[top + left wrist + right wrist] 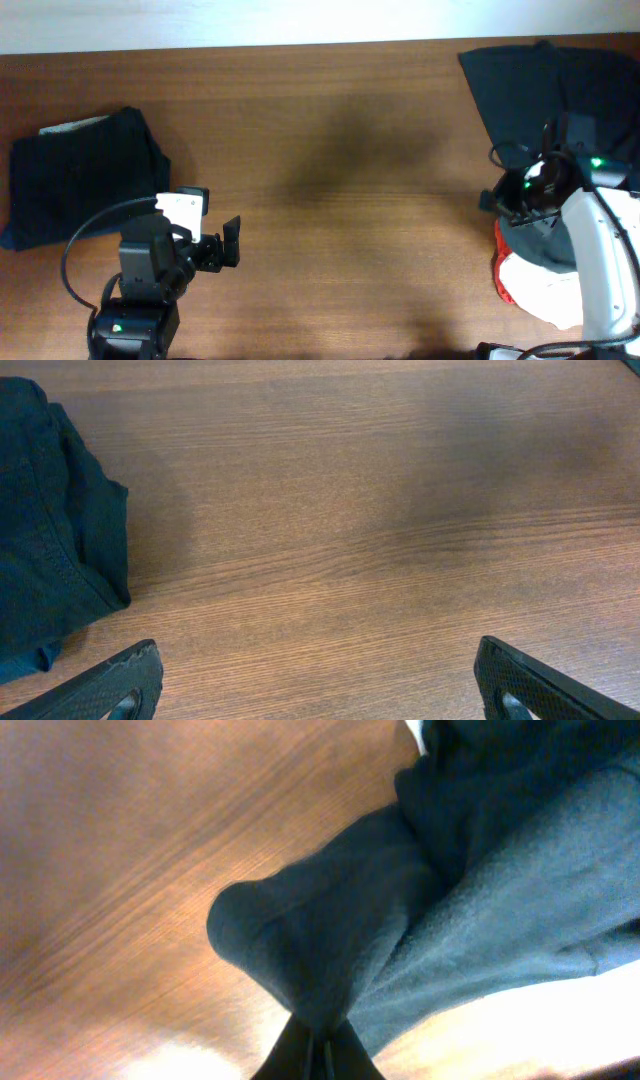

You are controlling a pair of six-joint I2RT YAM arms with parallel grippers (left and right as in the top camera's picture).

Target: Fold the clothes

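Done: dark garment (80, 180) folded, far left.
Remaining: dark heap (520, 80), red-and-white garment (525, 285).
Left tool (318, 665): spread, empty.
Right tool (320, 1055): pinching dark heap.

Black left arm (150, 265), looped cable (75, 245), textured left claw (318, 658); white-shelled right arm (600, 250).

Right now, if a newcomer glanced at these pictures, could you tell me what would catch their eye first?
The right gripper stands out first. It is shut on a bunched fold of dark cloth at the right side of the table, with a red and white garment beside the arm. On the left lies a folded dark garment, and the left gripper hangs open next to it.
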